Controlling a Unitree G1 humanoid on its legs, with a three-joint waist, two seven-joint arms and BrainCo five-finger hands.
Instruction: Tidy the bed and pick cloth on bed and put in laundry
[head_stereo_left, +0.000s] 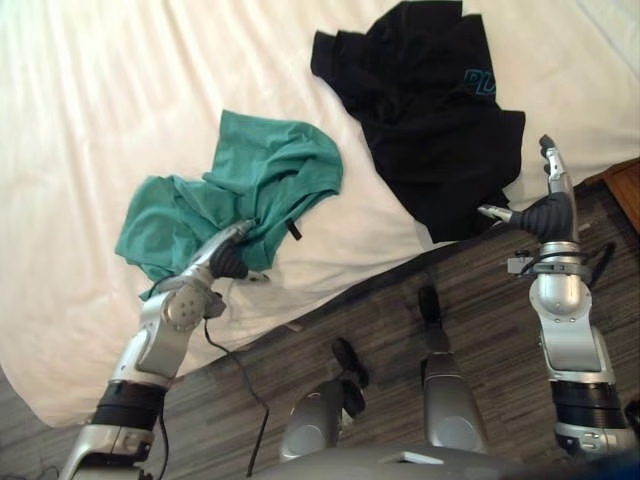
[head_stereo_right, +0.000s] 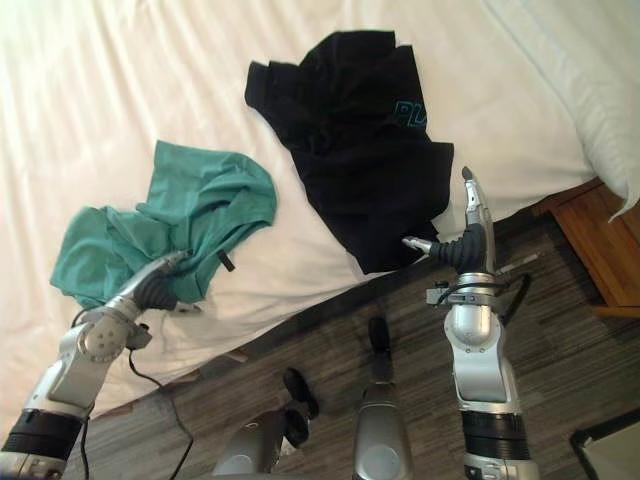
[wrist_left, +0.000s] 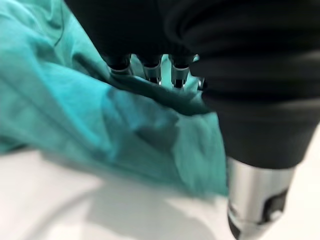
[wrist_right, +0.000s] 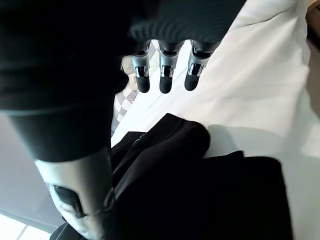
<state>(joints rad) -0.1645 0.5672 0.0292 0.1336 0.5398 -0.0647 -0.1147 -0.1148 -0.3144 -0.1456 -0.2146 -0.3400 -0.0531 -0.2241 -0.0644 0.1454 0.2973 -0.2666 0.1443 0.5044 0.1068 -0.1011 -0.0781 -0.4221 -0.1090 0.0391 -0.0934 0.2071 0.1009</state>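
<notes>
The white bed (head_stereo_left: 80, 120) carries two garments, well apart: a black shirt (head_stereo_left: 430, 120) hanging near the mattress edge and a crumpled teal cloth (head_stereo_left: 270, 170) closer to the robot's left. The left hand (head_stereo_left: 222, 258) lies against the teal cloth's near edge. Its fingertips seem sunk in a fold, so I cannot tell whether they have closed. The right hand (head_stereo_left: 553, 205) hovers just beside the black shirt, fingers straight and spread, holding nothing. The step looks like the first pickup. Next, the left hand needs a firm pinch before lifting.
</notes>
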